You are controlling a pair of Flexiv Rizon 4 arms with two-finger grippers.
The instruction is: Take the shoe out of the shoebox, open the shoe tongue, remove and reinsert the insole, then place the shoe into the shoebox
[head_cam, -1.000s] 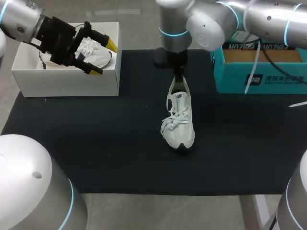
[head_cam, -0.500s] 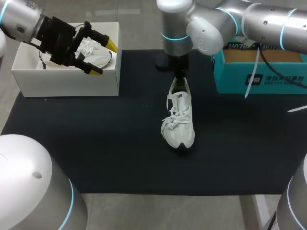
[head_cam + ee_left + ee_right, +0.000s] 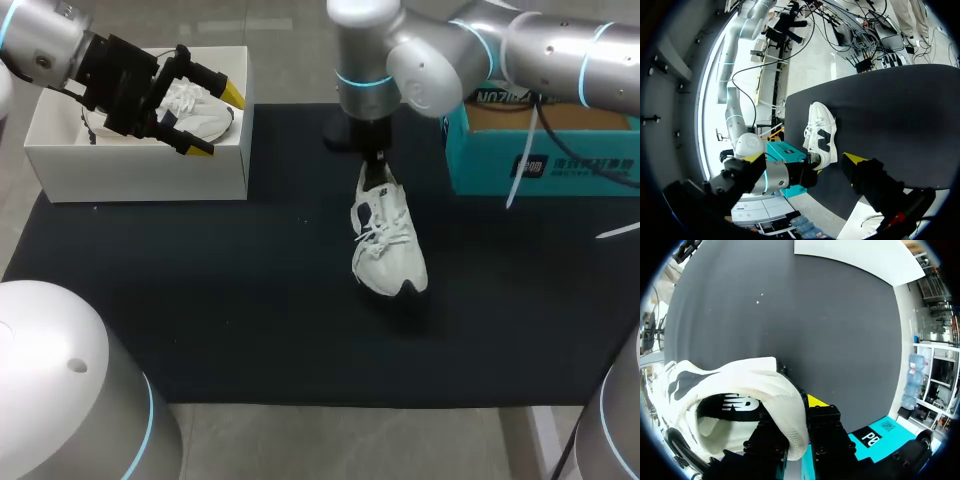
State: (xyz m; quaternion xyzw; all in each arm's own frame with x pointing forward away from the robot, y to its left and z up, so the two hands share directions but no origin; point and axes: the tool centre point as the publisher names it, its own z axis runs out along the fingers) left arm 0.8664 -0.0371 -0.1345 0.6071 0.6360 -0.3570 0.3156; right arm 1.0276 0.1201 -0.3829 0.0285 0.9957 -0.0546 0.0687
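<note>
Black mat (image 3: 200, 320): white shoebox (image 3: 140, 170) at its 10 o'clock corner, teal box (image 3: 540, 165) at 2 o'clock. White shoe (image 3: 388, 245) near ctr, toe twd 5 o'clock. R gripper (image 3: 376, 165) clamped on its heel collar. L gripper (image 3: 215, 122) spread wide over shoebox.

Matt black table mat (image 3: 200, 310); soft white cloth shoe (image 3: 388, 248)

We record our left end effector (image 3: 215, 121) at the far left, angled downward, fingers spread wide. Our right end effector (image 3: 375, 160) hangs vertical near centre, fingers pinching the heel of the shoe (image 3: 390, 250) from both sides.
</note>
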